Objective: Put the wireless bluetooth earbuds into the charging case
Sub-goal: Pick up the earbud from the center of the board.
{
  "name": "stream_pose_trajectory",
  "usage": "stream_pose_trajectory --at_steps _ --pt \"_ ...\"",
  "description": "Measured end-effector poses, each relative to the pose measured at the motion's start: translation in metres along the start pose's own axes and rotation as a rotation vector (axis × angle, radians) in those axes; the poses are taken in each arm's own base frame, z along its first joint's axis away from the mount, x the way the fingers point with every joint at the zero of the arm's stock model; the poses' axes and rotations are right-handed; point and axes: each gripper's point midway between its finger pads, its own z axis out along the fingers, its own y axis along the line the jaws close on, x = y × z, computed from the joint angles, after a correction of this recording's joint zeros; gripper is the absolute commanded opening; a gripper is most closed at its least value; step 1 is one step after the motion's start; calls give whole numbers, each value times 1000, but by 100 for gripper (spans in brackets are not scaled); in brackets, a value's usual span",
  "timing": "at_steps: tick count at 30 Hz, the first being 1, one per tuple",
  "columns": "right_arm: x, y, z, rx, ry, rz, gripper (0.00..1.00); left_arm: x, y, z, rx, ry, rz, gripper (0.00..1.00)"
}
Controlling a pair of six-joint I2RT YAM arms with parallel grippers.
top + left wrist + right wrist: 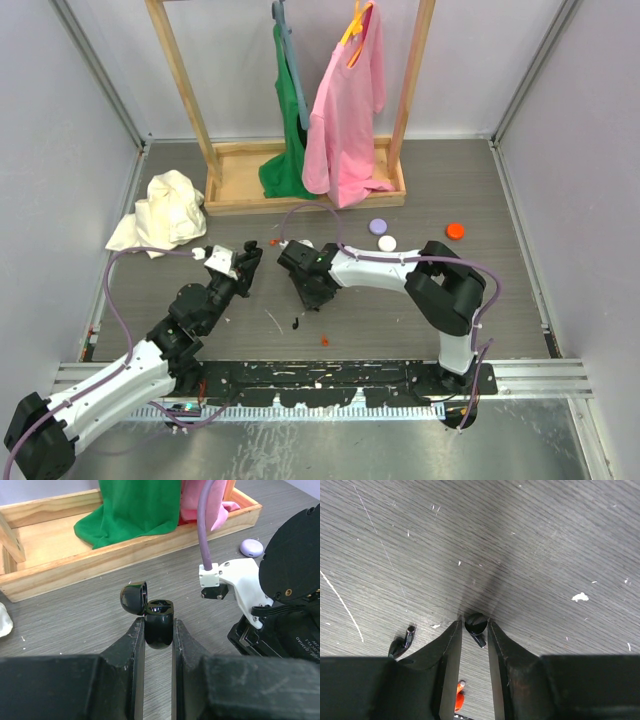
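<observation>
Between the pinched tips of my left claw [158,627] sits the charging case [160,614], lid open, wells up. My right claw [474,626] is closing on one black earbud [476,623] low over the table [545,540]. I should carry it across and lower it stem-down, squarely. A second earbud [404,641] lies near it. Only "DAMIAO" on the right arm's housing [297,645] seems legible.
</observation>
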Motion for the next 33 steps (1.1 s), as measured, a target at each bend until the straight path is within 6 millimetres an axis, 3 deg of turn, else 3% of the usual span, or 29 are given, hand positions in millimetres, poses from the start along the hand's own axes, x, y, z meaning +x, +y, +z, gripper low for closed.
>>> stream_pose_trajectory --at_steps 8,15,20,27,33 --pt "-2 -2 1 15 -15 0 20 0 -3 0 20 1 0 0" --pt "-3 -6 -10 -6 -68 -8 19 -1 -11 -2 67 -12 -5 0" --pt "-20 -3 -49 -74 -201 -16 17 -5 -19 -5 114 -47 -14 0" --pt "-58 2 -121 -203 -473 -21 17 -17 -37 -5 214 -107 -31 0" --pt "-74 9 -161 -303 -651 -34 17 -33 -57 -8 324 -173 -56 0"
